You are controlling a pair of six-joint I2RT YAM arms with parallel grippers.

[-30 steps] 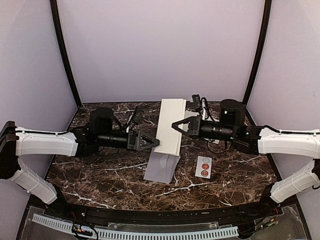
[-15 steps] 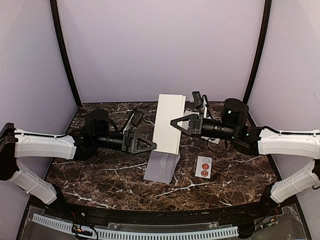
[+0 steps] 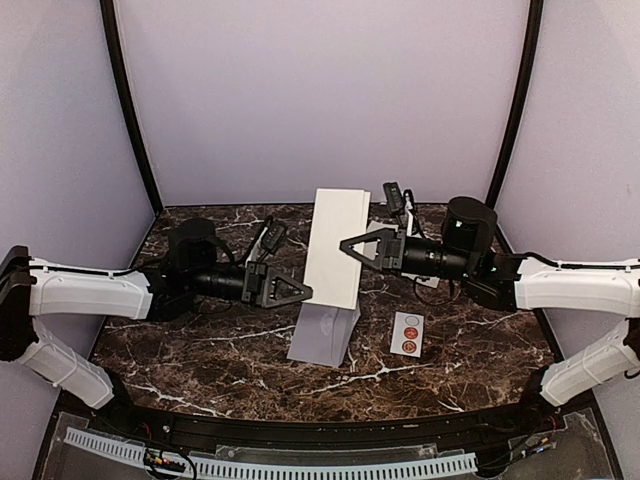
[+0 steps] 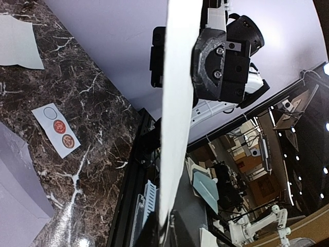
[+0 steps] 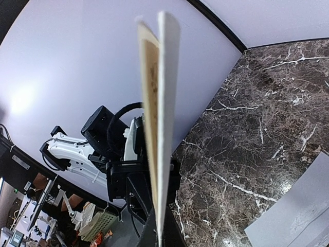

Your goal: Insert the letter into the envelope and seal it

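Marble table (image 3: 200,340) underlies the lifted letter (image 3: 338,250), long axis near-to-far.

A: The counter (image 3: 200,340)? Dark veined stone look, polished and glossy.
B: The letter (image 3: 335,250) is smooth matt white paper (envelope (image 3: 325,335) too, greyer); left tool (image 3: 307,291) and right tool (image 3: 345,243), matt black plastic.

- letter (image 3: 338,248) up off table (image 3: 200,340), centre, btwn L gripper (image 3: 305,292) at its left edge & R gripper (image 3: 345,243) at its right edge
- envelope (image 3: 323,335) flat on table, in front of letter
- sticker strip (image 3: 407,333) on table, just right of envelope
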